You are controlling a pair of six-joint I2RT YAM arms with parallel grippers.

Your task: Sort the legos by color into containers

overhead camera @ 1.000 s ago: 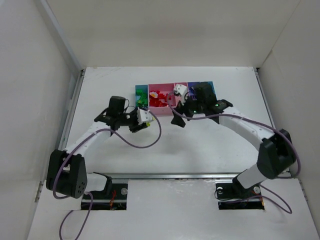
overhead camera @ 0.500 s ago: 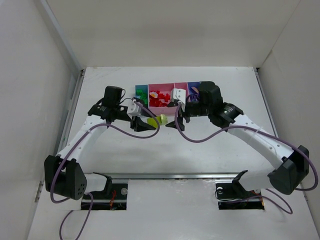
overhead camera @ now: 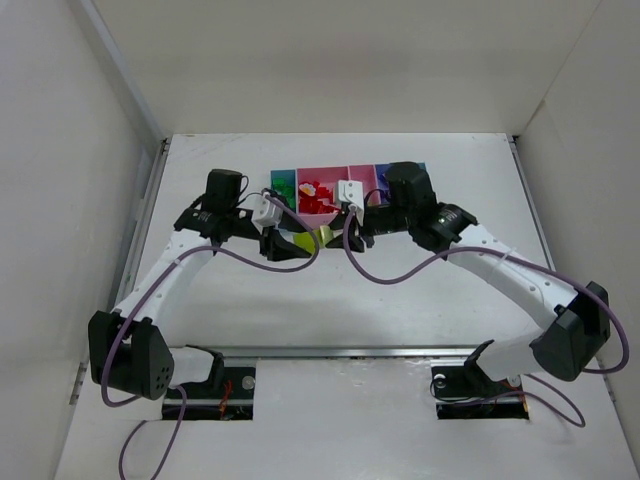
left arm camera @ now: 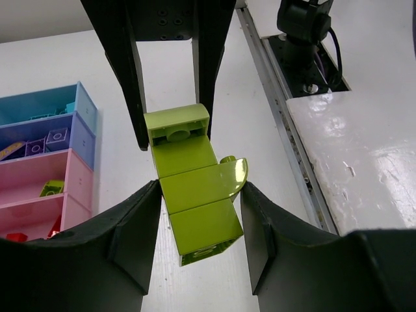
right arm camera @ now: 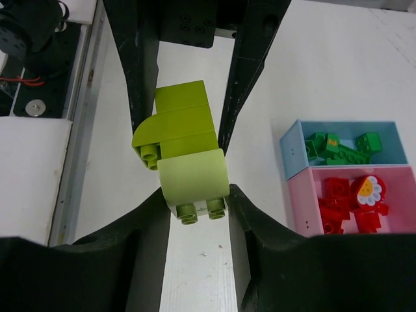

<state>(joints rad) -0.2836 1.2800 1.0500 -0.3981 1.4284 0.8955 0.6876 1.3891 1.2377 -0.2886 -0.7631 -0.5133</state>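
Note:
A lime-yellow stack of legos (overhead camera: 312,238) hangs above the table in front of the containers (overhead camera: 340,172), held from both ends. My left gripper (overhead camera: 292,243) is shut on the stack's square end (left arm camera: 195,214), its jaws pressed to both sides. My right gripper (overhead camera: 335,238) is shut on the pale rounded end (right arm camera: 194,175). The stack spans the gap between the two grippers. The light blue bin (right arm camera: 292,153) holds green legos (right arm camera: 338,149). Beside it the pink bin (right arm camera: 302,201) holds red legos (right arm camera: 344,201). Another pink bin (left arm camera: 78,175) holds one lime piece (left arm camera: 52,188).
Purple bricks (left arm camera: 58,138) lie in the purple-blue bin, with a light blue bin (left arm camera: 88,107) beyond it. White walls stand on three sides. A metal rail (overhead camera: 330,351) runs along the near edge, with both arm bases in front of it. Purple cables (overhead camera: 290,262) loop under the wrists.
The left arm carried the lime stack up toward the containers. The right gripper swung left from over the bins to meet it and closed on the stack's free end.

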